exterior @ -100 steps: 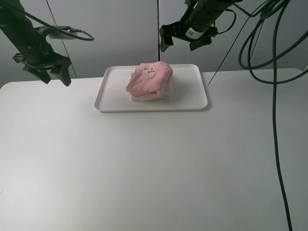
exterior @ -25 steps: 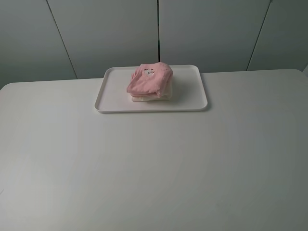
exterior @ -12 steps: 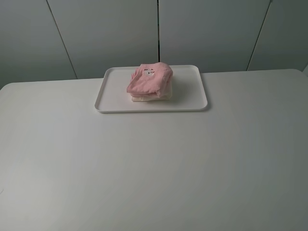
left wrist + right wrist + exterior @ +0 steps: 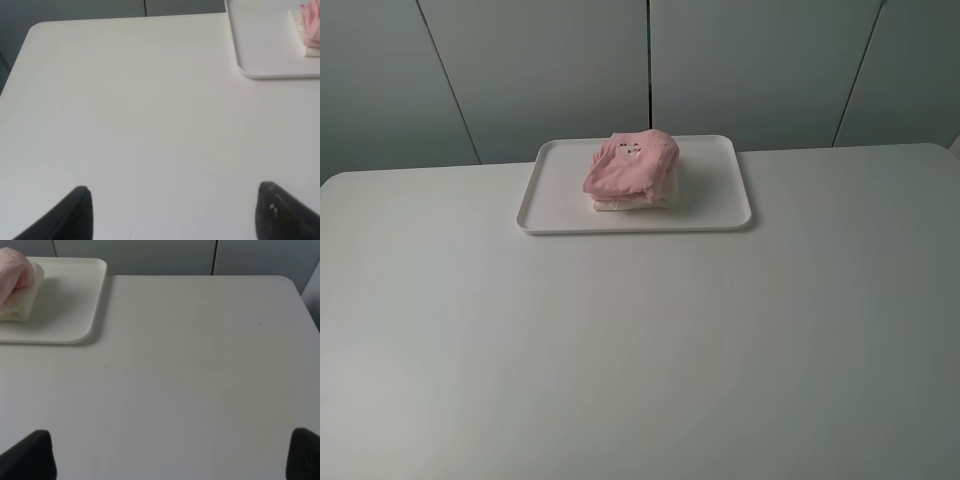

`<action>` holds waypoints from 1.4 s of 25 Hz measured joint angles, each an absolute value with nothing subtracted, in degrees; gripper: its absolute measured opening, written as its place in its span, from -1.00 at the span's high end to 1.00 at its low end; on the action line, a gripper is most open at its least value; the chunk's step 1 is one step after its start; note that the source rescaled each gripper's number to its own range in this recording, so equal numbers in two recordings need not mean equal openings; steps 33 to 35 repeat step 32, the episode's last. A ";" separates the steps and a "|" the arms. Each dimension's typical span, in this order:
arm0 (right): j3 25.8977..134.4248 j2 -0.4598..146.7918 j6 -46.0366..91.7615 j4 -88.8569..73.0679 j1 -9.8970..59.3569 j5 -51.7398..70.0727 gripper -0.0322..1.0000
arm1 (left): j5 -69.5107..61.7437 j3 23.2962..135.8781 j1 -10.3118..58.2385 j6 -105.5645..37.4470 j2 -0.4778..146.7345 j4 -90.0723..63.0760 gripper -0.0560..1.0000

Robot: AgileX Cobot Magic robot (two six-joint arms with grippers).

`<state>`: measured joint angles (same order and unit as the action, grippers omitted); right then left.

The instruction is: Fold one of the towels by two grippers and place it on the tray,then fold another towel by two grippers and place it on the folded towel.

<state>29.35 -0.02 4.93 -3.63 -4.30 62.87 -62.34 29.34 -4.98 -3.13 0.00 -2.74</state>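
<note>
The pale pink towel (image 4: 632,161) lies folded on top of the folded cream towel (image 4: 620,204), and both rest on the white tray (image 4: 720,195) at the back of the table. Neither arm appears in the high view. In the left wrist view my left gripper (image 4: 175,210) is open above bare table, with the tray (image 4: 260,50) and a corner of the pink towel (image 4: 311,22) far off. In the right wrist view my right gripper (image 4: 170,455) is open and empty, well away from the tray (image 4: 65,305), the pink towel (image 4: 14,267) and the cream towel (image 4: 17,302).
The white table (image 4: 640,340) spreads wide in front of the tray. Grey wall panels (image 4: 550,70) stand right behind the table's back edge. The left wrist view shows the table's rounded corner (image 4: 35,30).
Four seconds ago both arms hung at the back, above the table's far side; they have since left the high view. Over the last second nothing has moved.
</note>
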 joint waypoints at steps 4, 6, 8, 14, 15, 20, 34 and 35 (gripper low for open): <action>29.35 -0.02 4.93 -3.63 -4.30 62.87 -1.00 | -62.34 29.34 -4.98 -3.13 0.00 -2.74 -0.72; 29.35 -0.02 4.93 -3.74 -4.30 62.87 -1.00 | -62.34 29.34 -4.98 -3.13 0.00 -2.74 -0.72; 29.35 -0.02 4.93 -3.74 -4.30 62.87 -1.00 | -62.34 29.34 -4.98 -3.13 0.00 -2.74 -0.72; 29.35 -0.02 4.93 -3.74 -4.30 62.87 -1.00 | -62.34 29.34 -4.98 -3.13 0.00 -2.74 -0.72; 29.35 -0.02 4.93 -3.74 -4.30 62.87 -1.00 | -62.34 29.34 -4.98 -3.13 0.00 -2.74 -0.72; 29.35 -0.02 4.93 -3.74 -4.30 62.87 -1.00 | -62.34 29.34 -4.98 -3.13 0.00 -2.74 -0.72; 29.35 -0.02 4.93 -3.74 -4.30 62.87 -1.00 | -62.34 29.34 -4.98 -3.25 0.00 -2.74 -0.72; 29.35 -0.02 4.93 -3.74 -4.30 62.87 -1.00 | -62.34 29.34 -4.98 -3.25 0.00 -2.74 -0.72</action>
